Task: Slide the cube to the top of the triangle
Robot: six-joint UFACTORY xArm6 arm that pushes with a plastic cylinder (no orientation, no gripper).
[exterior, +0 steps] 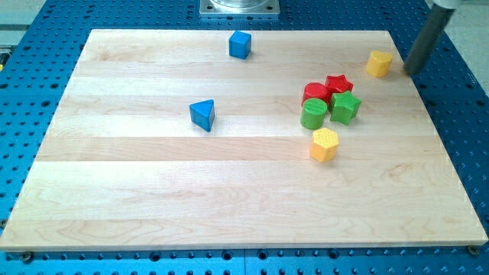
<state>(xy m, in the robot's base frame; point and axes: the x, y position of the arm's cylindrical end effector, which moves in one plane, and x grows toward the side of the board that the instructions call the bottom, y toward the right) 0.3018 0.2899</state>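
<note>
A blue cube (240,44) sits near the top edge of the wooden board, a little left of centre. A blue triangle (203,114) lies below it and to its left, well apart from it. My tip (412,71) is at the view's top right, just right of a yellow block (379,63) and far from both the cube and the triangle.
A cluster right of centre holds a red cylinder (315,92), a red star (338,83), a green cylinder (313,113) and a green star-like block (345,107). A yellow hexagonal block (325,143) lies just below them. The board (153,191) rests on a blue perforated table.
</note>
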